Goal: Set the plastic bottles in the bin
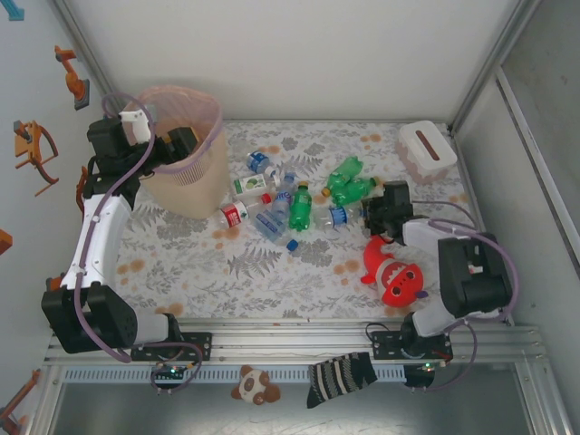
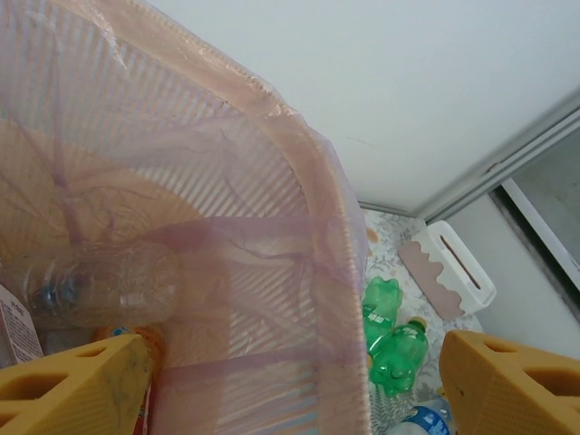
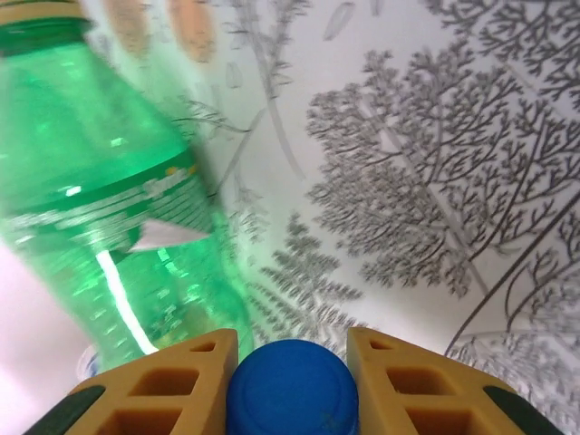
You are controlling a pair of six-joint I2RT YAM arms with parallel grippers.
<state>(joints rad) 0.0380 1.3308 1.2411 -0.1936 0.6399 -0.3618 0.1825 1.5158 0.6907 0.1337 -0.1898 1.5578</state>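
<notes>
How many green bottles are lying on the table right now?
3: a central green bottle in the pile's middle, then a rear green bottle and a front green bottle side by side further right. Others could be hidden inside the bin.

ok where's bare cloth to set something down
Widest bare patch: the leaf-print tablecloth between the pile of plastic bottles and the near rail, running from the left arm to the red plush toy. A narrower strip sits between the pile and the white plastic box. Mid-table is crowded; there the right gripper is shut on a blue-capped bottle.
</notes>
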